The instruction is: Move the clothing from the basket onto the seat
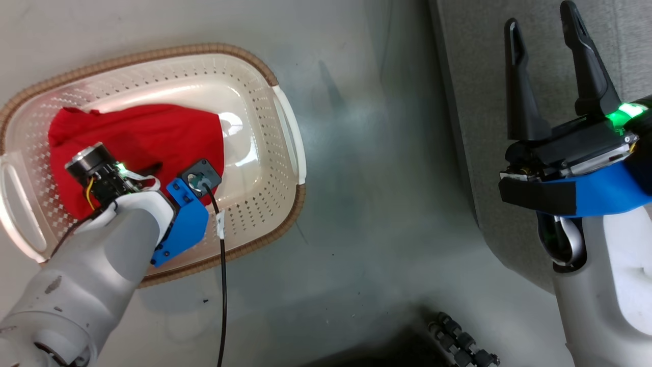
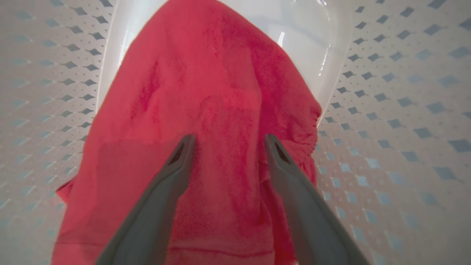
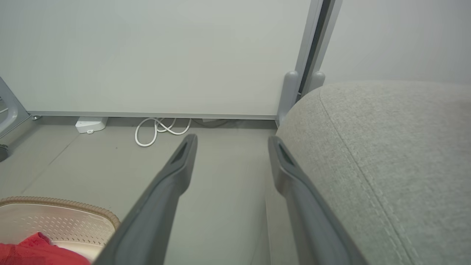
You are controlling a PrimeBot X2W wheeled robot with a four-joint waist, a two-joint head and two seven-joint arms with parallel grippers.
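One thin fold may be all the left pincer [image 2: 228,141] catches, since the clothing [image 1: 137,137] lies flat on the bottom of the basket [image 1: 254,168], towards its left end; the fingertips could scrape plastic or drag the basket. The left arm reaches steeply down into the basket, jaws open just over the cloth. The right pincer [image 1: 541,18] hangs open and empty by the edge of the seat [image 1: 484,102]

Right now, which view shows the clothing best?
The left wrist view: the clothing lies close up in the basket. In the head view the left arm covers part; the right wrist view catches a corner.
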